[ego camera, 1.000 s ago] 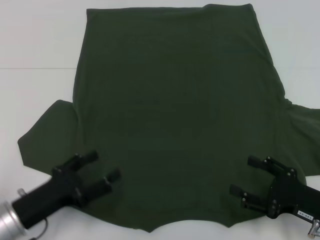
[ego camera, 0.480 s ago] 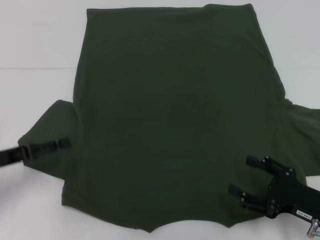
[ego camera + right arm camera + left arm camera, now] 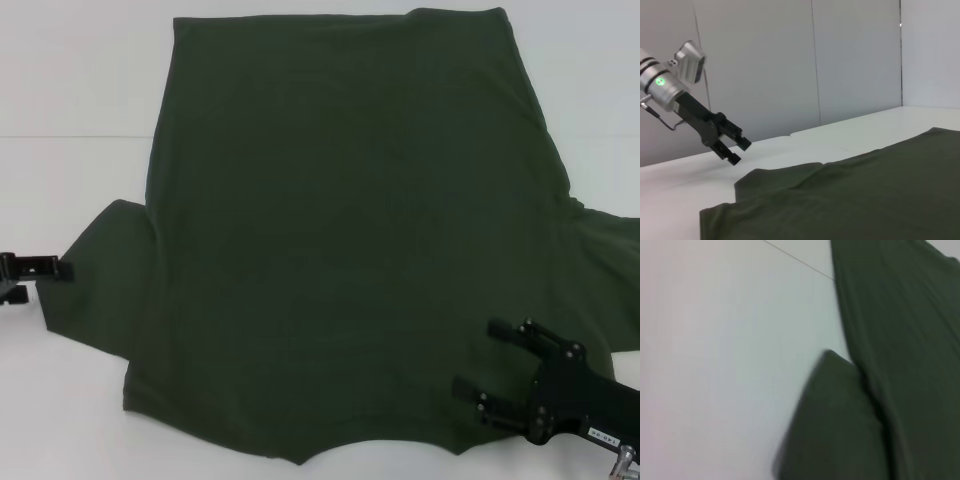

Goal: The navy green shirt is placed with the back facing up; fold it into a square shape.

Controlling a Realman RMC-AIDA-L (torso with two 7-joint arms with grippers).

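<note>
Right claw [image 3: 492, 365] at near right, over shirt's near right corner, fingers spread wide, nothing held; nudged slightly nearer versus a second ago, otherwise same spot. Navy green shirt [image 3: 350, 240] spread flat on white tabletop [image 3: 80, 100], back up, collar edge nearest, hem farthest, both sleeves out to sides, no fold made. Left claw [image 3: 50, 278] gone from near left corner of shirt where sat a second ago; swung out to left, now at picture edge just beside left sleeve tip. In right wrist view, left claw [image 3: 732, 147] seen hovering above tabletop, just off sleeve [image 3: 780, 175], fingers parted wide, empty. Left wrist view: sleeve [image 3: 835, 425] and shirt's side edge on bare tabletop, own fingers not shown. Judged: left arm repositioning for sleeve grab, first fold-in of sleeve likely next; task barely begun. Risk: pinching only top layer, or dragging whole shirt sideways on slick tabletop.
</note>
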